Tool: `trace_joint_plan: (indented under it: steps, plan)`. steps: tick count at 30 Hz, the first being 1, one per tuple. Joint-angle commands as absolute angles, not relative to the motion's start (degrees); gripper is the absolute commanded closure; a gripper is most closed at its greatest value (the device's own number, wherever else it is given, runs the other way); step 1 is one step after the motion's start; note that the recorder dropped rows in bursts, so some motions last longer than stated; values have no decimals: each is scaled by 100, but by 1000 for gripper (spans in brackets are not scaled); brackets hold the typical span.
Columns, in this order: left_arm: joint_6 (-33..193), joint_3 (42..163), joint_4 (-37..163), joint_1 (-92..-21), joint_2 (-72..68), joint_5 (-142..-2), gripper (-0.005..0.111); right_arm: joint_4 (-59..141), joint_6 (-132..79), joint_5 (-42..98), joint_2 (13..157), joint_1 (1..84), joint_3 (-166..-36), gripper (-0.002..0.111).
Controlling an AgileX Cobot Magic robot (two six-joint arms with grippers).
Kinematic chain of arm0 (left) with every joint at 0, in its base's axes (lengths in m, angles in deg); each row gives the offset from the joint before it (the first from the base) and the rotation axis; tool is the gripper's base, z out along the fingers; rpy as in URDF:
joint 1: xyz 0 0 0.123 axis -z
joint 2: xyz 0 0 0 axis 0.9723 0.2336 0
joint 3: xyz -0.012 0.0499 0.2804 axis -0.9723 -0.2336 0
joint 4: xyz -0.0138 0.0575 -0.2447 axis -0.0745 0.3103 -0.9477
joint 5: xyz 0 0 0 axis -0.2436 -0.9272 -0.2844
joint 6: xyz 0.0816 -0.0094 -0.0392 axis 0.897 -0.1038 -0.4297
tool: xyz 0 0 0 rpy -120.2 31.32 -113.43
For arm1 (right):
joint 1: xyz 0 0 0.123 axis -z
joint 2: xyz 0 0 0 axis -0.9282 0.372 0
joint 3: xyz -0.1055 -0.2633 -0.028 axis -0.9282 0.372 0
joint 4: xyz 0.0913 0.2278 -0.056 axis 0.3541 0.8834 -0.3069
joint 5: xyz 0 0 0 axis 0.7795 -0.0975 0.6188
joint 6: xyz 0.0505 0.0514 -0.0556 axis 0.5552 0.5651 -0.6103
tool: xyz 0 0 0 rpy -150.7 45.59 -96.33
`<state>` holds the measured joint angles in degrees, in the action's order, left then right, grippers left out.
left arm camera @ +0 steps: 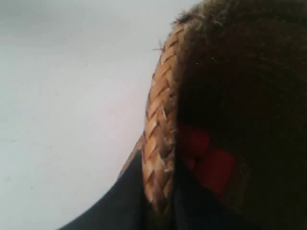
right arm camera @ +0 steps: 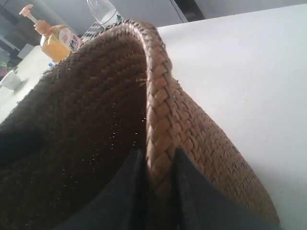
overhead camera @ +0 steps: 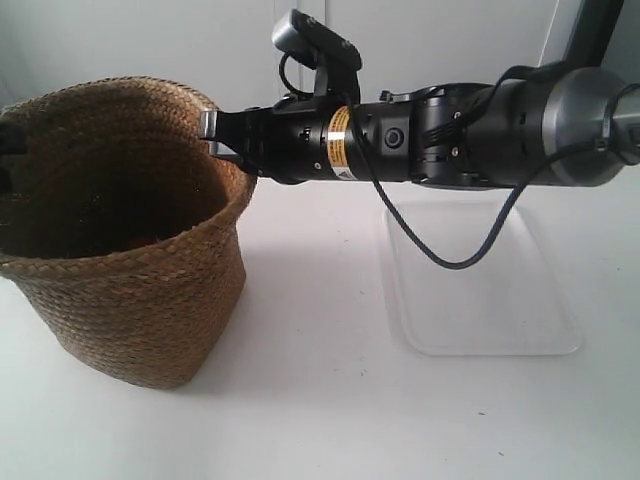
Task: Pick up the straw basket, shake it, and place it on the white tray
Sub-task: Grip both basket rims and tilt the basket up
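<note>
Pinching the braided rim (right arm camera: pixel 156 96) at two places, both grippers look set for a level lift. The right gripper (right arm camera: pixel 160 191) has one finger inside the straw basket (overhead camera: pixel 130 300) and one outside, clamped against the weave. The left gripper (left arm camera: pixel 160 201) straddles the rim the same way, closed on it. Two holds likely keep the tall, soft-walled basket from tipping or folding during a shake. It appears to rest on the table (overhead camera: pixel 330 430). The arm at the exterior view's right (overhead camera: pixel 450 130) reaches across above the white tray (overhead camera: pixel 500 320), which lies bare, near the basket but apart from it. Lifting seems not yet begun.
</note>
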<state>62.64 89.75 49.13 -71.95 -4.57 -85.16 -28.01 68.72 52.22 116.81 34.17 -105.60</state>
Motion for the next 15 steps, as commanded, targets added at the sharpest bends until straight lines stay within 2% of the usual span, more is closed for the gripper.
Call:
trace_joint_plan:
  steps: [1,6,11,15]
  plan:
    - [6795,8619,4878,-6364,-449,-8079,107,-3287,6689,4909,11700,3402,-10340,108]
    - [6956,7799,4891,-5234,-663,-6520,107,-3464,6242,4634,11071,3402,-9870,108]
    - [7399,6997,5170,-4296,-1675,-4735,107,-3464,5691,3099,9359,3224,-9122,108]
    - [7779,6738,5071,-3729,-2632,-5011,107,-3464,5542,2552,7754,2851,-8454,108]
